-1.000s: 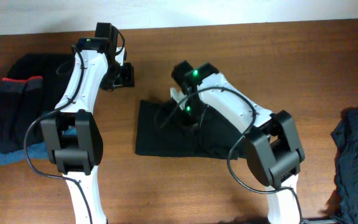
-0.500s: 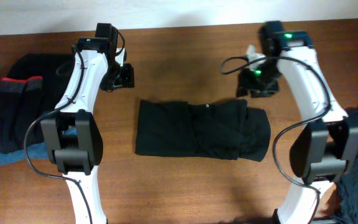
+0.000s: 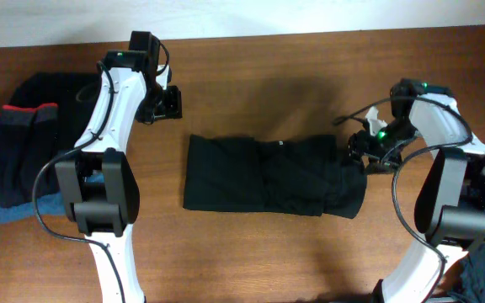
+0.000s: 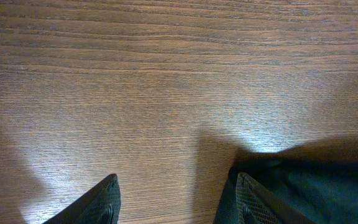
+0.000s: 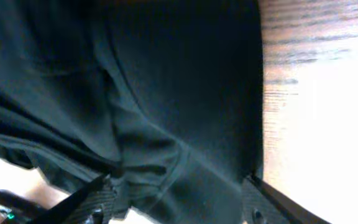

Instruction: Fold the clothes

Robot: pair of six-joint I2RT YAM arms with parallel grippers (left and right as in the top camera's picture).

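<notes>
A long black garment (image 3: 268,175) lies folded flat across the middle of the table. In the right wrist view its dark fabric (image 5: 166,93) fills most of the picture. My right gripper (image 3: 363,154) hangs over the garment's right end. Its jaws (image 5: 179,202) stand wide open with the fabric's edge lying between them, not pinched. My left gripper (image 3: 167,103) stands behind the garment's left corner, open over bare wood (image 4: 176,200). A black corner of cloth (image 4: 316,186) shows beside its right finger (image 4: 252,198).
A pile of dark clothes with red and blue trim (image 3: 19,147) sits at the table's left edge. Another dark crumpled garment (image 3: 482,210) lies at the right edge. The wooden table (image 3: 251,59) ends at a white wall along the back.
My right arm swung from the garment's middle out to the back right, then came down at its right end, opening its jaws. The garment still lies where it was. The left arm stayed still.
</notes>
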